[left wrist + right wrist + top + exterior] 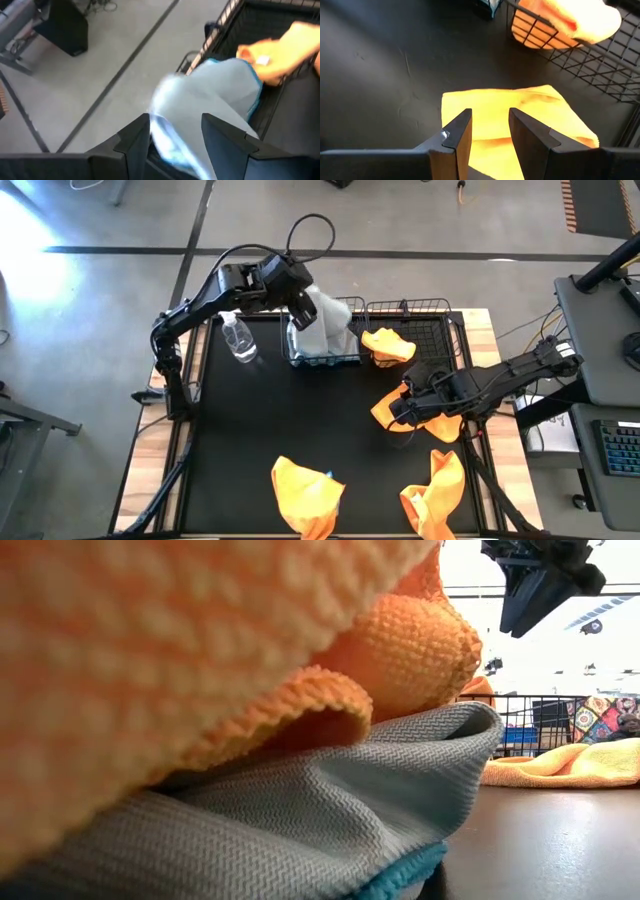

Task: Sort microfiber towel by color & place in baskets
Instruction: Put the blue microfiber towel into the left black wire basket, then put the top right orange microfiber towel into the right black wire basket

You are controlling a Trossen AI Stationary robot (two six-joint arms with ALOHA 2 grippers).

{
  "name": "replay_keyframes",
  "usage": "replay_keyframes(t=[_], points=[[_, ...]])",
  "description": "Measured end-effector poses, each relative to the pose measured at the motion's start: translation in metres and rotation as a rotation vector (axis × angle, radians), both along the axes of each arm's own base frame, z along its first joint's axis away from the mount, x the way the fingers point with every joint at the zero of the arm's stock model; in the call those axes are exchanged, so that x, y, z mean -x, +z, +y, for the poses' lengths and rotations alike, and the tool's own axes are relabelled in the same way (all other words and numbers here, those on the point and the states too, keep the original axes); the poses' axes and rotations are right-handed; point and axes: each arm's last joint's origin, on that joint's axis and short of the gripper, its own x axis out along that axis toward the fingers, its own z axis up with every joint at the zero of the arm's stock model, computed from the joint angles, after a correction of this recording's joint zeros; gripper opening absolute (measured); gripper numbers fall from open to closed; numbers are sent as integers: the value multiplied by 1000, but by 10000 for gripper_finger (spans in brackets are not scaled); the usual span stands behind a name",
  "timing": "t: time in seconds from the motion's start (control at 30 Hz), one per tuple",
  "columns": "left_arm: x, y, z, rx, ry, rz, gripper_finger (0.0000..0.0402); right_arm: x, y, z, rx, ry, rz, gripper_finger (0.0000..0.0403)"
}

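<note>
My left gripper (300,310) (176,137) is over the left black mesh basket (345,361), open, just letting go of a pale blue-grey towel (328,330) (215,95). The right basket (445,330) holds one orange towel (388,344) (280,50) (570,20). My right gripper (400,406) (490,130) (540,585) hangs open with a narrow gap above another orange towel (440,422) (520,115) (570,765), which lies on the mat and is untouched. Two more orange towels (305,492) (437,495) lie at the near edge. My left gripper lets the blue-grey towel drop from between its two parted fingers, coming from above. The cloth is below the fingers, and its lower end (335,348) reaches down into the left basket.
A clear spray bottle (238,338) stands left of the left basket. In the low view an orange towel (200,650) over a grey one (330,810) lies right before the camera and hides most of the table. The middle of the black mat (280,415) is bare.
</note>
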Motion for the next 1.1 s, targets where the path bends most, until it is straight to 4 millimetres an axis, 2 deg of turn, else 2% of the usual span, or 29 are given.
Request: replay_keyframes(t=[0.33, 0.7, 0.97, 1.1], points=[[4, -5, -3, 69, -21, 44, 165, 1, -8, 0, -7, -5, 16, 123], [2, -4, -9, 54, -57, 49, 165, 0, -8, 0, -11, -7, 4, 123], [13, 11, -29, 34, -113, 6, 165, -1, -8, 1, -13, -7, -3, 123], [26, 25, -42, 18, -147, -39, 165, -1, -8, 1, -14, -6, -5, 123]])
